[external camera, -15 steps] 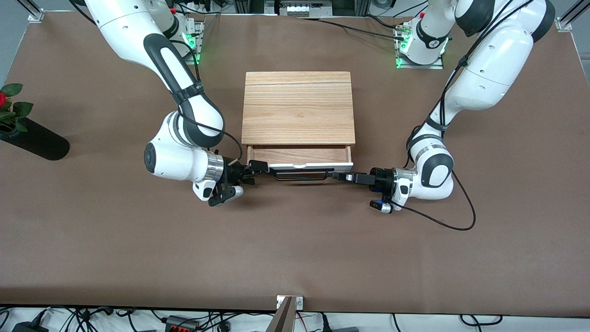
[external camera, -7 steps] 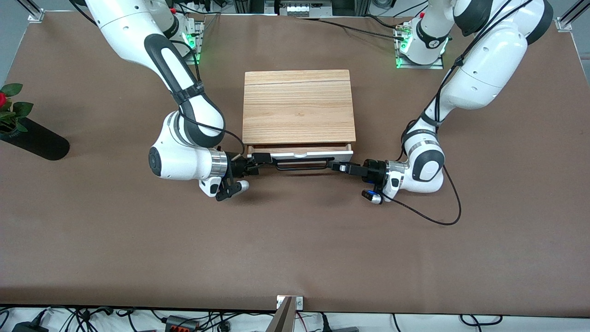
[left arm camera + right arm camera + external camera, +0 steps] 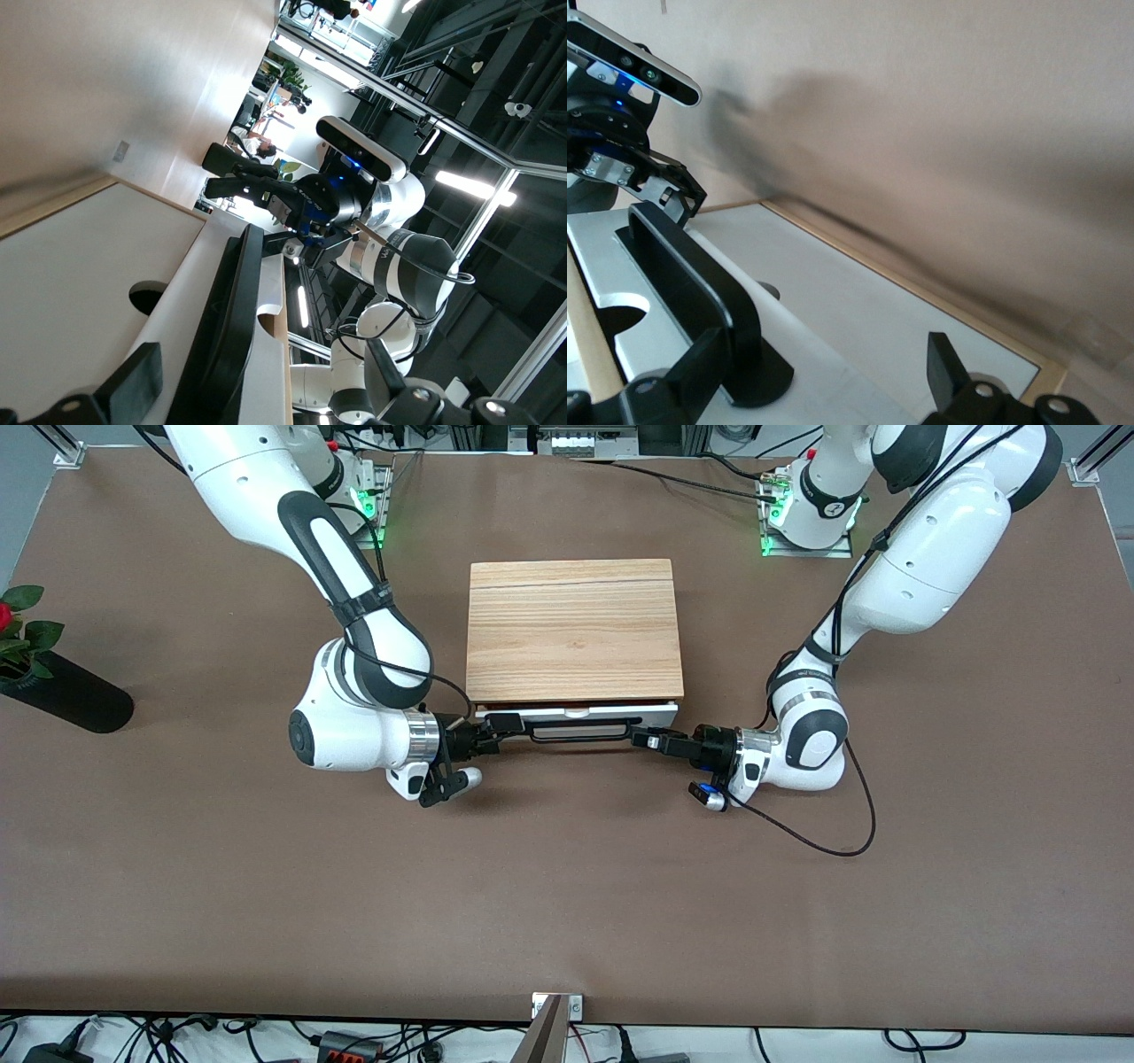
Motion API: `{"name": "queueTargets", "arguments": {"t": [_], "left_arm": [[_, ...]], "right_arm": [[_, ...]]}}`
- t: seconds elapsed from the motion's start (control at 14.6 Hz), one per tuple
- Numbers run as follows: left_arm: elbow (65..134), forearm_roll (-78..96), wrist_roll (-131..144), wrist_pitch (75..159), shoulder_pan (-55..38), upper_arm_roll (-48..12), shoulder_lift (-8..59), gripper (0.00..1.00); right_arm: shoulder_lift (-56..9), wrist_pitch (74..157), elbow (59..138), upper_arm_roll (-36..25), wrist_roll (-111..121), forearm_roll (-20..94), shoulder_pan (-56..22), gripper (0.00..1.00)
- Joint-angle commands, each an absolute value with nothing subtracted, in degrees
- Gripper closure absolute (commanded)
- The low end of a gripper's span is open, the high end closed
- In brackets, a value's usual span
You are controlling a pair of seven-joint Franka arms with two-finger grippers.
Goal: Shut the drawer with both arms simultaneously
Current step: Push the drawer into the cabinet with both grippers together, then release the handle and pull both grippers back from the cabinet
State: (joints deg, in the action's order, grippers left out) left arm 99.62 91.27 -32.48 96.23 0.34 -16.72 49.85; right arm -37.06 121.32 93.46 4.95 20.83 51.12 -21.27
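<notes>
At the handle's (image 3: pixel 580 733) end toward the right arm, the right gripper (image 3: pixel 496 729) is seen with fingers spread, the drawer (image 3: pixel 576 710) is found almost fully pushed into the wooden box (image 3: pixel 574 631), and the left gripper (image 3: pixel 651 738) is placed at the handle's other end, fingers parted.

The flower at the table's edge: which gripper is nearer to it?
Right. The right gripper sits at the drawer handle's end toward the flower. The left gripper is at the handle's other end, toward the left arm's end of the table.
</notes>
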Motion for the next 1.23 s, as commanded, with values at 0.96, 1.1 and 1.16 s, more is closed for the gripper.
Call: {"name": "queueTargets", "arguments": {"t": [0.96,1.1,1.16], "left_arm": [[93.97,89.75,-31.20,98.26,0.88,-13.37,47.11,0.00],[90.90,84.67,-31.29,98.26,1.58,-12.40,46.85,0.00],[89.14,81.42,-31.20,98.26,2.37,-12.39,46.76,0.00]], "right_arm": [[-36.04,118.12,92.65,3.09,20.39,51.42,-20.22,0.00],[-34.72,117.77,91.15,0.89,17.68,51.33,-19.51,0.00],[-33.32,117.77,90.97,-0.34,15.23,50.72,-19.42,0.00]]}}
